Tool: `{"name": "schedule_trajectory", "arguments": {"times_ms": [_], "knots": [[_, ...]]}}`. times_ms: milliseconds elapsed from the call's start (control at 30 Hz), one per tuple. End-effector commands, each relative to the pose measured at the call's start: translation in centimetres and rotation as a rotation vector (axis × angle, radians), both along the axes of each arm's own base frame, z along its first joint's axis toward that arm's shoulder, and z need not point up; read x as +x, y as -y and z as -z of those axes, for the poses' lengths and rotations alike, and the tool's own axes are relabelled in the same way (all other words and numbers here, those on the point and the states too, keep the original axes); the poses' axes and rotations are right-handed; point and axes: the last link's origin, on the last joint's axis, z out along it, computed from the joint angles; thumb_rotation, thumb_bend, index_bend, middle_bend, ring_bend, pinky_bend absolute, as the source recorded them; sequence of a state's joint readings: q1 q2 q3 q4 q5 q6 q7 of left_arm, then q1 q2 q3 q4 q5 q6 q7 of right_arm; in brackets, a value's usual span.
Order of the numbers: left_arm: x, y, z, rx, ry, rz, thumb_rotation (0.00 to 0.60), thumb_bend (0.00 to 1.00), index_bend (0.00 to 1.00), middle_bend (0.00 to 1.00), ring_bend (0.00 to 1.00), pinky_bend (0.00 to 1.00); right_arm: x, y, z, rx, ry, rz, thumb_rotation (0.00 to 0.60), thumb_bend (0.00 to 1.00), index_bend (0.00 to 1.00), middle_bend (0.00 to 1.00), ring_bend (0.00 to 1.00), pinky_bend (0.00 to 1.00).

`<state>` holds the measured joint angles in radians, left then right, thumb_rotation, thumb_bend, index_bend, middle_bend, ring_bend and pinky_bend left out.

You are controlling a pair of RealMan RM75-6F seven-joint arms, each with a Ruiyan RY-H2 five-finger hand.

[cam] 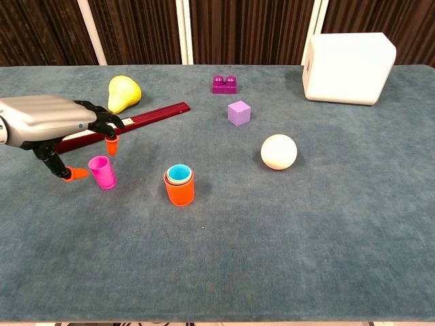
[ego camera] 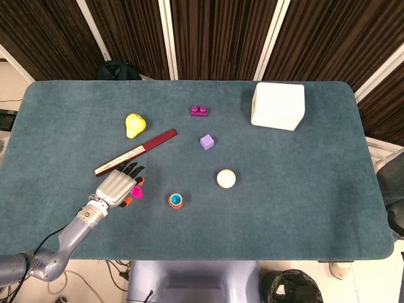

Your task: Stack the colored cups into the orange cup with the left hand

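On the teal table (cam: pixel 326 258), we find the robot's left hand (cam: pixel 51 122) poised beside a magenta cup (cam: pixel 101 171), its orange-tipped fingers (cam: pixel 112 145) spread apart and gripping nothing. The cup stands upright between the thumb and the other fingers, just in front of the palm and not visibly touched by it. In the head view, the left hand (ego camera: pixel 116 187) leaves most of the magenta cup (ego camera: pixel 136 192) in view at its fingertip side.

We take the orange cup (cam: pixel 180 190) as our landmark. It stands upright with a pink cup (cam: pixel 179 180) and a blue cup (cam: pixel 179 172) already nested inside. The magenta cup is near it on its left, apart from it; the hand lies beyond that cup, further left still. From above, the orange cup (ego camera: pixel 175 201) sits to the right of the hand.

Behind and left of the orange cup lies a dark red ruler (cam: pixel 122 125), with a yellow pear (cam: pixel 124 92) beyond it. A white ball (cam: pixel 279 151) rests to the orange cup's right, a purple cube (cam: pixel 238 113) behind and to its right, a purple brick (cam: pixel 224 84) further back, and a white box (cam: pixel 348 66) at the far right.

We see no right hand in either view.
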<state>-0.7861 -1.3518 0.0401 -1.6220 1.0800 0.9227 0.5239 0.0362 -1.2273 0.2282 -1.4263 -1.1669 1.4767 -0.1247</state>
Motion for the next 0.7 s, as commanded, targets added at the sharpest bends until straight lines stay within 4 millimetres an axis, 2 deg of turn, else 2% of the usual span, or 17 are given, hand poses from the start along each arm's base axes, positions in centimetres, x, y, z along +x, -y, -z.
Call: {"name": "schedule_trajectory", "arguments": {"times_ms": [33,267,700], "knots": [[-0.02,-0.05,0.11,0.000,0.001,-0.001,0.600,0.31,0.36,0.09,0.00,0.00,0.00,0.00,-0.02,-0.001,-0.002,0.000,0.600,0.42,0.04,0.00,0.03,0.01],[-0.03,-0.12,0.17,0.001,0.005,-0.001,0.600,0.33,0.41,0.10,0.00,0.00,-0.03,0.00,-0.03,-0.003,-0.004,0.002,0.600,0.42,0.04,0.00,0.04,0.01],[-0.20,-0.35,0.40,0.005,0.004,-0.006,0.600,0.35,0.43,0.10,0.00,0.00,-0.12,0.03,0.03,-0.002,-0.004,0.006,0.600,0.42,0.04,0.00,0.04,0.01]]}}
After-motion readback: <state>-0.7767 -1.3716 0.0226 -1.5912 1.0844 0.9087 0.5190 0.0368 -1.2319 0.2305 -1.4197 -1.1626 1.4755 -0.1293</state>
